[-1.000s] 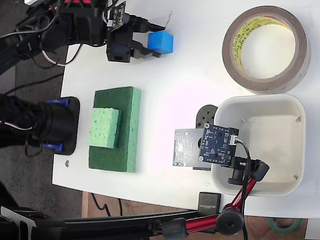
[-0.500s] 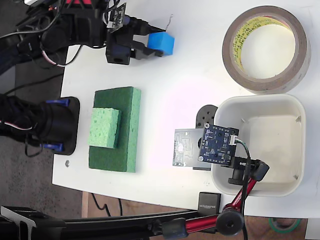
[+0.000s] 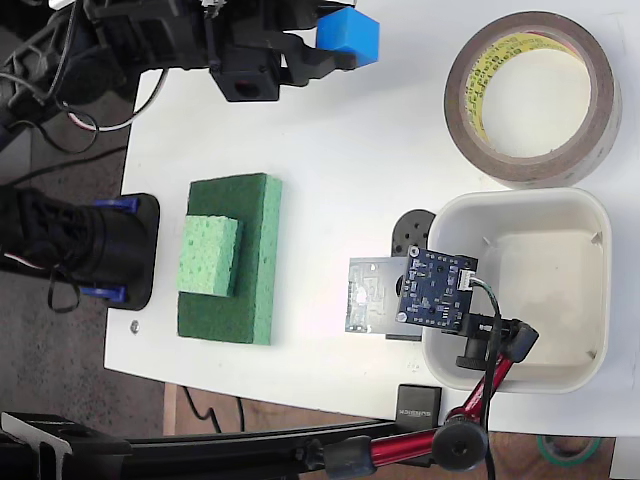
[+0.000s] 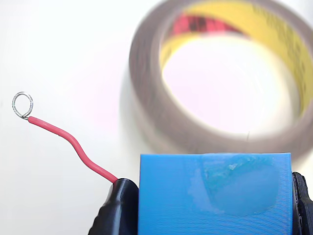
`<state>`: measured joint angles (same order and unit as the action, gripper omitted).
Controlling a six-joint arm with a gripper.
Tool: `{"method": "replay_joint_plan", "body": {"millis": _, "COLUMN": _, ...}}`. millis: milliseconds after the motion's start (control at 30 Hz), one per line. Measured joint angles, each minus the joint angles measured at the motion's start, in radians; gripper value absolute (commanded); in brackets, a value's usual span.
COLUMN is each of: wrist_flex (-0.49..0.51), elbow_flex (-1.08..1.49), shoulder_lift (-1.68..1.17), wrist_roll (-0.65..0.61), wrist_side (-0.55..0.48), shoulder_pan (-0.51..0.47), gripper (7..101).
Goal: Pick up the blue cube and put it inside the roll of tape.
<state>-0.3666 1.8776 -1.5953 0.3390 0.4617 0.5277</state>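
Observation:
The blue cube point(image 3: 349, 37) hangs above the white table at the top of the fixed view, held between the black fingers of my gripper point(image 3: 335, 45), which is shut on it. In the wrist view the blue cube point(image 4: 215, 193) fills the bottom, with a black fingertip point(image 4: 117, 205) pressed to each side. The roll of tape point(image 3: 532, 97), a wide brown ring with a yellowish core, lies flat at the top right, to the right of the cube and apart from it. The roll of tape point(image 4: 220, 78) appears blurred ahead in the wrist view. A red wire with a small ring point(image 4: 23, 105) sticks out to the left of the gripper.
A white rounded-square tub point(image 3: 590, 290) stands below the tape roll. A green sponge block point(image 3: 230, 258) with a lighter piece on top lies at the left. A blue circuit board point(image 3: 437, 290) on a red clamp stand sits by the tub's left rim.
My gripper has risen and shifted right with the blue cube, lifting it off the table and bringing it closer to the tape roll.

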Motion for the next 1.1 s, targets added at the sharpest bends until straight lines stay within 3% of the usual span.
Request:
{"method": "replay_joint_plan", "body": {"millis": 133, "wrist_flex": 0.078, "elbow_flex": -0.069, "shoulder_lift": 0.075, "wrist_roll": -0.055, "wrist_side": -0.138, "shoulder_pan": -0.112, "gripper": 44.4}}
{"method": "replay_joint_plan", "body": {"millis": 367, "wrist_flex": 0.201, "elbow_flex": -0.175, "shoulder_lift": 0.242, "wrist_roll": -0.078, "wrist_side": -0.258, "shoulder_pan": -0.229, "gripper": 44.4}}
{"method": "replay_joint_plan", "body": {"millis": 900, "wrist_flex": 0.204, "elbow_flex": -0.425, "shoulder_lift": 0.515, "wrist_roll": -0.078, "wrist_side": -0.360, "shoulder_pan": -0.295, "gripper": 47.3}}
{"method": "replay_joint_plan", "body": {"millis": 967, "wrist_flex": 0.201, "elbow_flex": -0.434, "shoulder_lift": 0.523, "wrist_roll": -0.080, "wrist_side": -0.364, "shoulder_pan": -0.298, "gripper": 51.9}}
{"method": "replay_joint_plan", "body": {"millis": 1033, "wrist_flex": 0.186, "elbow_flex": -0.453, "shoulder_lift": 0.531, "wrist_roll": -0.081, "wrist_side": -0.367, "shoulder_pan": -0.298, "gripper": 65.9}}
{"method": "replay_joint_plan", "body": {"millis": 1100, "wrist_flex": 0.175, "elbow_flex": -0.468, "shoulder_lift": 0.541, "wrist_roll": -0.083, "wrist_side": -0.370, "shoulder_pan": -0.299, "gripper": 94.9}}
